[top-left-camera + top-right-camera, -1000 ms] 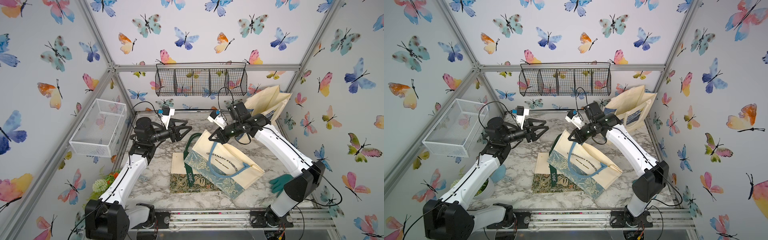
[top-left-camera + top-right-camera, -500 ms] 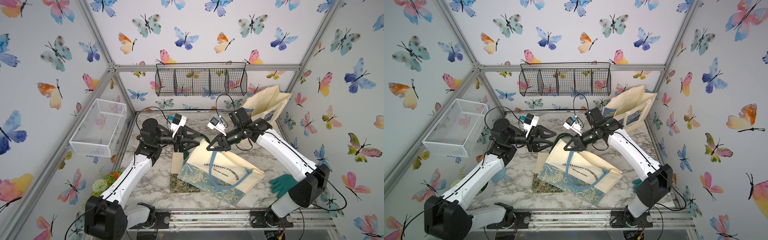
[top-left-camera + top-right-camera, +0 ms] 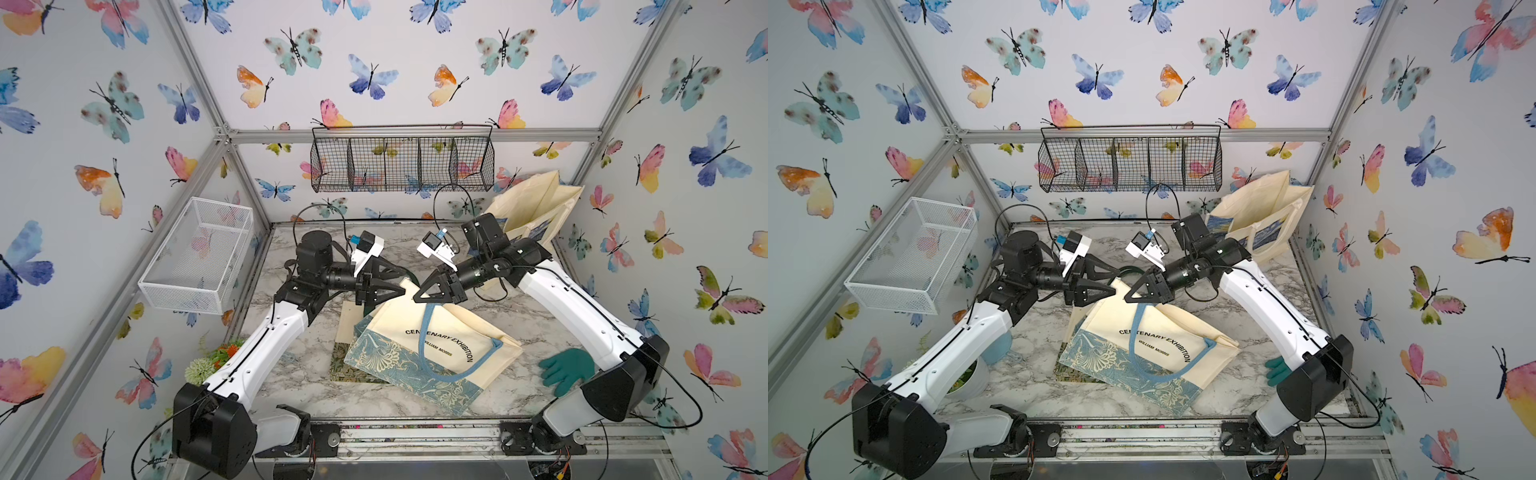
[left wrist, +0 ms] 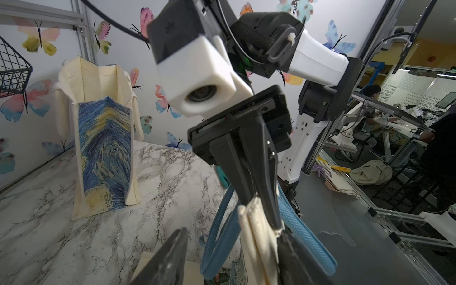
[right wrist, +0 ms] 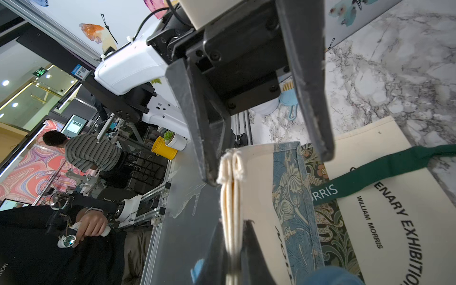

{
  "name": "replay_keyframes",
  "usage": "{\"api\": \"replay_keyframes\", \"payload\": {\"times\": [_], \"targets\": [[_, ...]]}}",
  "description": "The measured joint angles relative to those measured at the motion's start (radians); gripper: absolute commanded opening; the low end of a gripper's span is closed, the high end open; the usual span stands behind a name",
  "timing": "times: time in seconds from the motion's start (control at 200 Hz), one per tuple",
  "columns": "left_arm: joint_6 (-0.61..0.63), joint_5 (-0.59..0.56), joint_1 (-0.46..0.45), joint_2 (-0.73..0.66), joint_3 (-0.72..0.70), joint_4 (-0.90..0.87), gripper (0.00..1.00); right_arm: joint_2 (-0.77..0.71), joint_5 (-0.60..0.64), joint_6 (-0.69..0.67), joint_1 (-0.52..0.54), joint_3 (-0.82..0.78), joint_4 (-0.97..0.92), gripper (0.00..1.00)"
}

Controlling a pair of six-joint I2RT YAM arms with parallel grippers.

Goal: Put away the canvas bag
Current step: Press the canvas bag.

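Note:
The canvas bag [image 3: 440, 349] is cream with a blue floral band, blue handles and black lettering. It hangs tilted above the table, lower end near the marble. My right gripper [image 3: 417, 296] is shut on the bag's folded top edge [image 5: 232, 197], fingers pinching the cream cloth [image 5: 233, 223]. My left gripper [image 3: 399, 280] faces it, open, straddling the same top corner. In the left wrist view the cream edge [image 4: 256, 234] and a blue handle [image 4: 222, 237] lie between my left gripper's [image 4: 233, 230] fingers, close to one of them. Both top views show this [image 3: 1150, 345].
A second flat bag [image 3: 353, 365] with a green strap [image 5: 370, 172] lies under the held one. A standing starry-print tote [image 3: 536, 208] fills the back right corner. A black wire basket [image 3: 401, 164] hangs on the back wall, a white one [image 3: 199, 257] on the left. A green glove [image 3: 565, 370] lies front right.
My left gripper has moved right, up to the bag's top corner. The right gripper has moved up and toward the front with the bag, which now hangs flatter.

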Motion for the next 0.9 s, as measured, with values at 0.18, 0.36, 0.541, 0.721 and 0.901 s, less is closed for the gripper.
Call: {"api": "replay_keyframes", "payload": {"times": [0.18,0.36,0.541,0.721,0.901], "targets": [[0.006,0.006,-0.001,0.022,0.0,-0.013,0.62,0.003,0.058,0.0,0.002,0.037,-0.015,0.02],[0.036,0.023,-0.017,0.035,0.0,-0.073,0.58,0.01,0.177,0.008,0.002,0.14,-0.023,0.02],[0.065,0.019,-0.051,0.035,-0.018,-0.084,0.02,0.034,0.315,0.025,0.007,0.235,-0.088,0.02],[0.073,-0.018,-0.058,0.035,-0.038,-0.081,0.07,0.069,0.393,0.038,0.024,0.303,-0.17,0.02],[0.074,-0.053,-0.084,0.027,-0.052,-0.076,0.56,0.085,0.508,0.054,0.023,0.381,-0.204,0.02]]}}
